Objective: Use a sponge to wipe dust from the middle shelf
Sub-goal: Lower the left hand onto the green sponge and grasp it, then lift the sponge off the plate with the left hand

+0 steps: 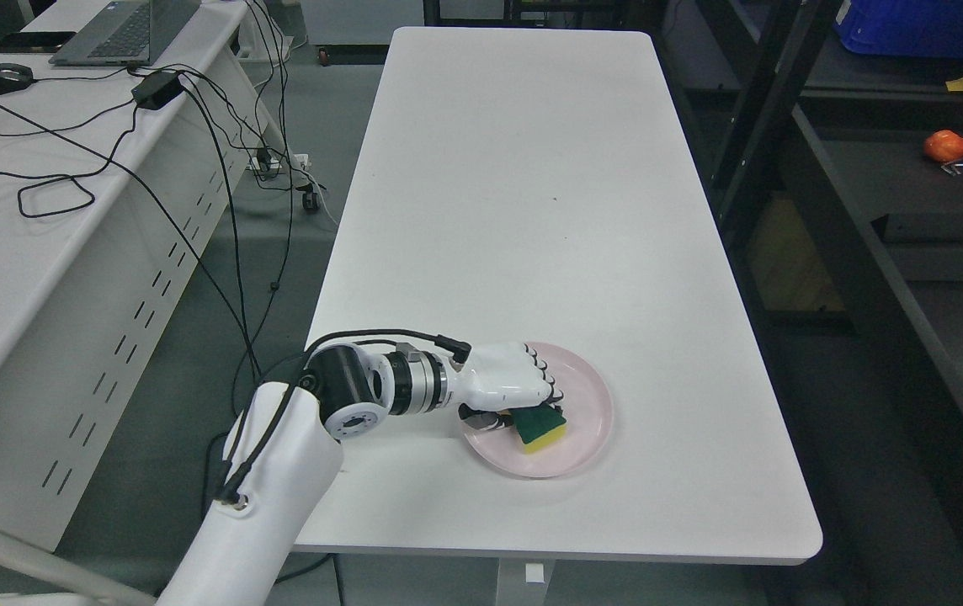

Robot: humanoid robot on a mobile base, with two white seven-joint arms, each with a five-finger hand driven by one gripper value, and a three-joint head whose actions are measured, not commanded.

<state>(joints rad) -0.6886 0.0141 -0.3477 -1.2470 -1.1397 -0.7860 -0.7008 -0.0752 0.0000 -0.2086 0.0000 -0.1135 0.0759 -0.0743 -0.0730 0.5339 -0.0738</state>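
i'm seeing my left arm reaching in from the lower left with its wrist laid level, the left hand (508, 389) lying knuckles-up over the pink plate (587, 438) on the white table (532, 210), its fingers curling around the green-and-yellow sponge (542, 427) resting in that plate.
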